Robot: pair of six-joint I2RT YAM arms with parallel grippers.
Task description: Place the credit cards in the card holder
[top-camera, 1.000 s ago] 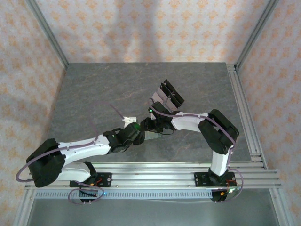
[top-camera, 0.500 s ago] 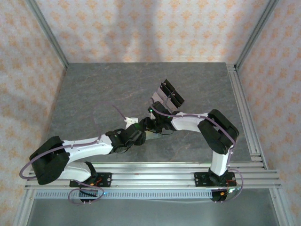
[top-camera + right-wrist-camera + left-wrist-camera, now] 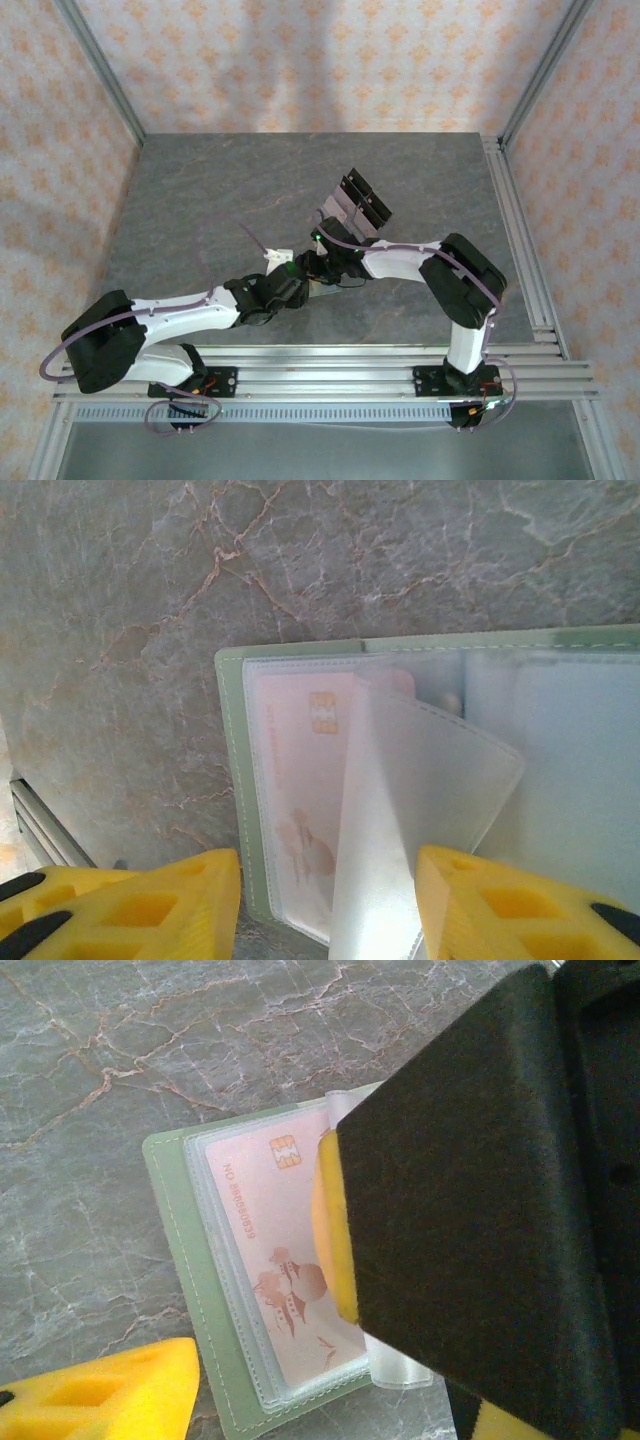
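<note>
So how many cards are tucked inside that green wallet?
1: a pinkish card in the clear sleeve nearest the wallet's green cover. Others may be hidden behind the other sleeves.

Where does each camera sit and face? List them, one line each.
Top external: above and behind, looking down at the table; left arm and right arm show.
Left wrist: on the left arm, looking down at the open card holder; left gripper shows.
Right wrist: likewise on the right arm; right gripper shows.
Shared: both wrist views catch the credit card.
</note>
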